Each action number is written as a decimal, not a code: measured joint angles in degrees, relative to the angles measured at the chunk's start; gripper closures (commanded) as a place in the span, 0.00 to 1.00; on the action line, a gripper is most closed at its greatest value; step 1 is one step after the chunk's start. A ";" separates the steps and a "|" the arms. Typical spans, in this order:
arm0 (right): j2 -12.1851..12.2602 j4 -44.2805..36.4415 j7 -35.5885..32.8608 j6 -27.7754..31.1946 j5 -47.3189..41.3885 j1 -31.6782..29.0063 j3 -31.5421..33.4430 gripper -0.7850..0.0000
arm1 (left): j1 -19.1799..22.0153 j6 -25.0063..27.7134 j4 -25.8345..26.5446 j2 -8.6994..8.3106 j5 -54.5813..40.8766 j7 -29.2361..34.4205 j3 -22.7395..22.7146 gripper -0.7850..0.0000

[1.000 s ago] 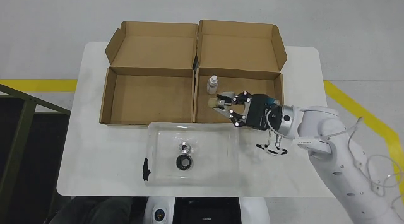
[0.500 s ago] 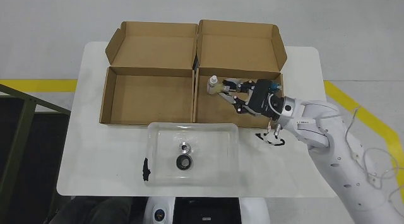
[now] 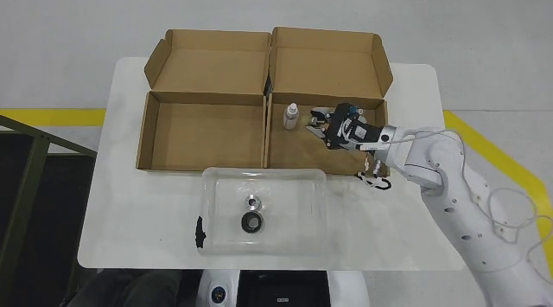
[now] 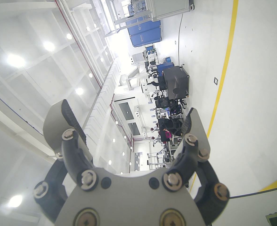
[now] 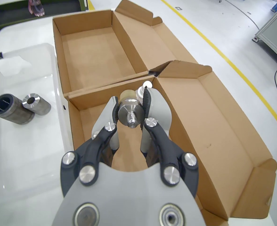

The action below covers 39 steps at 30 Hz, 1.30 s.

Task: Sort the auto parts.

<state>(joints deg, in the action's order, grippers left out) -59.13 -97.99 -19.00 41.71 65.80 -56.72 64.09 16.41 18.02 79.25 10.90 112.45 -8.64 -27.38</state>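
right wrist view: the right gripper (image 5: 130,105) is clamped on a brass-and-steel threaded fitting (image 5: 128,113), holding it over the right-hand brown cardboard box (image 5: 199,118), close to a small white plastic part (image 5: 148,84) standing in that box's corner. like appears to be going with like, so a release looks near. a dark steel sleeve (image 5: 10,109) and a slotted silver cylinder (image 5: 36,103) lie side by side in the clear plastic tray (image 5: 23,154), unsorted. the left-hand brown cardboard box (image 5: 93,55) alongside is likely meant for them. the left gripper (image 4: 129,109), fingers apart, points away from the table, out of the way.
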 measured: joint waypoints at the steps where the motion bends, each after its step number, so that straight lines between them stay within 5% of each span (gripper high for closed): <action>1: -0.02 0.37 -0.86 0.29 0.38 0.45 -0.26 1.00 | 0.00 0.00 0.00 0.00 0.00 0.00 0.00 0.00; 19: -2.02 8.76 -13.20 1.75 2.46 9.27 -9.11 1.00 | 0.00 0.00 0.00 0.00 0.00 0.00 0.00 0.00; 39: -4.43 15.93 -14.98 -0.57 6.12 14.59 -15.41 1.00 | 0.00 0.00 0.00 0.00 0.00 0.00 0.00 0.00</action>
<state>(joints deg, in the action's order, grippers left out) -63.56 -82.06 -33.98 41.13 71.93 -42.13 48.67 16.41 18.02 79.25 10.90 112.45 -8.64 -27.38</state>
